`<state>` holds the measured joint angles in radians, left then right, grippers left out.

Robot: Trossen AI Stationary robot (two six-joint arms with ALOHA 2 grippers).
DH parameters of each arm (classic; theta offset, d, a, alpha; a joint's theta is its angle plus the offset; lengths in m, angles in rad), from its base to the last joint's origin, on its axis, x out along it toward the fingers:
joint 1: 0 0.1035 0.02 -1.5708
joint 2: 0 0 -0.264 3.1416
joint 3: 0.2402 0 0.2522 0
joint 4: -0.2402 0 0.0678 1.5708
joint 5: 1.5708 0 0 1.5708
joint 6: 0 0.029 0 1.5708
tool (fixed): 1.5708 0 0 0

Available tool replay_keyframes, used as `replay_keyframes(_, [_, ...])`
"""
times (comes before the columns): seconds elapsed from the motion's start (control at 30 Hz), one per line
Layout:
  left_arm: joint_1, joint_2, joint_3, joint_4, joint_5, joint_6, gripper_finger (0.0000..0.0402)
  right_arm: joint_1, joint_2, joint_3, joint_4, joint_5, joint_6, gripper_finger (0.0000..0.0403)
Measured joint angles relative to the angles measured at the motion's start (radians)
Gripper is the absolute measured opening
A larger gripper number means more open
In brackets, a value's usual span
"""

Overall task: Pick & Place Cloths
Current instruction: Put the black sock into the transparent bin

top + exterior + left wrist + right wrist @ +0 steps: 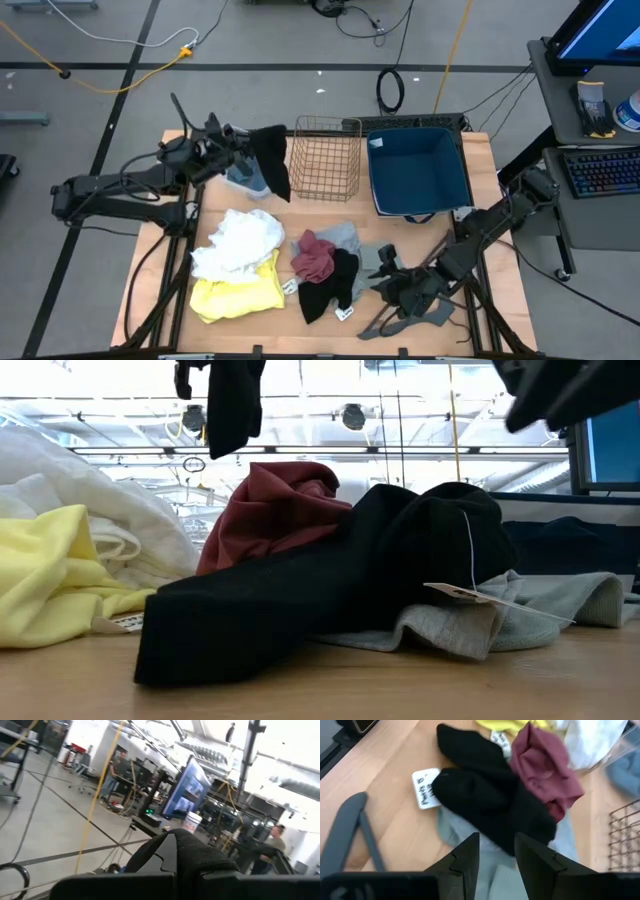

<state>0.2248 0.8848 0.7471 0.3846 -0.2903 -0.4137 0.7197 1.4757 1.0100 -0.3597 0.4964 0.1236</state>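
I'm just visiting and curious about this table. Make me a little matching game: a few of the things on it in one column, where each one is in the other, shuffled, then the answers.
Things:
1. black cloth
2. yellow cloth
3. maroon cloth
4. clothes hanger

Places:
A. lying under the white cloth, near the table's front left
B. flat on the table beside the right gripper
C. hanging from the shut left gripper, beside the wire basket
D. bunched in the middle pile, on a grey cloth

Pairs: 1-C, 2-A, 3-D, 4-B

cloth pile (290, 265): table front-centre | wire basket (325, 158) left of bin (418, 172), behind pile | hanger (415, 318) probably front-right
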Motion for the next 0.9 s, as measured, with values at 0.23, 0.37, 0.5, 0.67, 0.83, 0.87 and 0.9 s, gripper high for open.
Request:
replay_keyframes(0.23, [0.092, 0.0, 0.0, 0.002, -0.001, -0.016, 0.0, 0.049, 0.0, 0.0, -0.045, 0.0, 0.106, 0.0116])
replay_keyframes(0.37, [0.131, 0.0, 0.0, 0.001, -0.016, -0.019, 0.0, 0.072, 0.0, 0.0, -0.051, 0.0, 0.13, 0.0116])
replay_keyframes(0.5, [0.161, 0.0, 0.0, -0.008, -0.055, -0.013, 0.0, 0.09, 0.0, 0.0, -0.064, 0.0, 0.163, 0.0116])
replay_keyframes(0.67, [0.197, 0.0, 0.0, -0.071, -0.124, 0.014, 0.0, 0.112, 0.0, 0.0, -0.114, -0.002, 0.231, 0.0116])
replay_keyframes(0.83, [0.214, 0.0, 0.0, -0.164, -0.23, 0.048, 0.0, 0.13, 0.0, 0.0, -0.15, -0.003, 0.284, 0.0116])
replay_keyframes(0.87, [0.214, 0.0, 0.0, -0.177, -0.249, 0.055, 0.0, 0.133, 0.0, 0.0, -0.151, -0.003, 0.288, 0.0116])
replay_keyframes(0.9, [0.214, 0.0, 0.0, -0.186, -0.268, 0.065, 0.0, 0.135, 0.0, 0.0, -0.15, -0.002, 0.288, 0.0116])
